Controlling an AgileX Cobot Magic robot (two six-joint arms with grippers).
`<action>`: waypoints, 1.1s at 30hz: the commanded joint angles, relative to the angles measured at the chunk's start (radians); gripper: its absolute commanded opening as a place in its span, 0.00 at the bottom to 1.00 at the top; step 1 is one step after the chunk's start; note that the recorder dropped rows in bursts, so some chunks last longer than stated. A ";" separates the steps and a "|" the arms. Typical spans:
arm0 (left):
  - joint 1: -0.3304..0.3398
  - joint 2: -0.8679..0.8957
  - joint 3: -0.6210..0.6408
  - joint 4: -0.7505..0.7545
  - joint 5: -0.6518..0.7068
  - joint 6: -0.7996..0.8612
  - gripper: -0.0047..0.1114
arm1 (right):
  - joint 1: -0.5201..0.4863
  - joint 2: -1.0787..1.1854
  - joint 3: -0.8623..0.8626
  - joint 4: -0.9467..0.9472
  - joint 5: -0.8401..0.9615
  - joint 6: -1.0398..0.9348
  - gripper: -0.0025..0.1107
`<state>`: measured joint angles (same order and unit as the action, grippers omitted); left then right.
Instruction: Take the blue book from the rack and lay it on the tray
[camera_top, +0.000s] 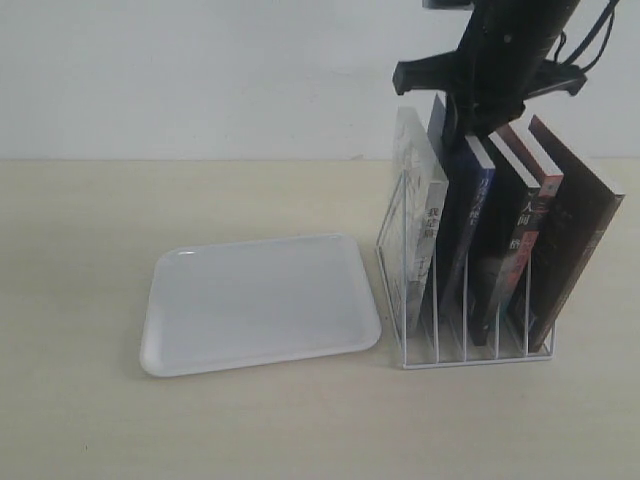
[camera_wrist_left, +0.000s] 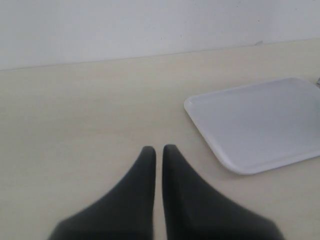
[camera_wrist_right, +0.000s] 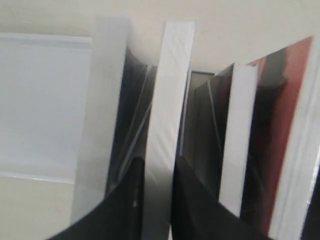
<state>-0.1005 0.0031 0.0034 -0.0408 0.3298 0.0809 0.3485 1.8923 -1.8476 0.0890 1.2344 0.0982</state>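
The blue book (camera_top: 468, 215) stands in the second slot of the white wire rack (camera_top: 470, 356), its blue spine facing me. My right gripper (camera_top: 472, 125) comes down from above and is shut on the book's top edge. In the right wrist view the two black fingers (camera_wrist_right: 134, 195) press both sides of its white page edge (camera_wrist_right: 167, 90), with the gripper (camera_wrist_right: 159, 167) astride it. The white tray (camera_top: 260, 300) lies flat to the left of the rack and holds nothing. My left gripper (camera_wrist_left: 159, 149) hovers over bare table, shut and holding nothing, with the tray (camera_wrist_left: 260, 125) nearby.
A pale book (camera_top: 420, 200) fills the rack's first slot. A black-spined book (camera_top: 522, 230) and a dark brown book (camera_top: 585, 230) lean in the slots to the right. A white wall stands behind the beige table (camera_top: 100, 220).
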 joint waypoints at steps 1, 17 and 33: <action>0.000 -0.003 -0.003 0.001 -0.015 -0.007 0.08 | -0.001 -0.108 -0.071 -0.001 -0.013 0.001 0.02; 0.000 -0.003 -0.003 0.001 -0.015 -0.007 0.08 | -0.001 -0.175 -0.109 -0.004 -0.013 0.009 0.02; 0.000 -0.003 -0.003 0.001 -0.015 -0.007 0.08 | -0.001 -0.426 -0.109 0.023 -0.160 -0.098 0.02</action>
<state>-0.1005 0.0031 0.0034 -0.0408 0.3298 0.0809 0.3485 1.5276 -1.9511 0.0659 1.1537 0.0384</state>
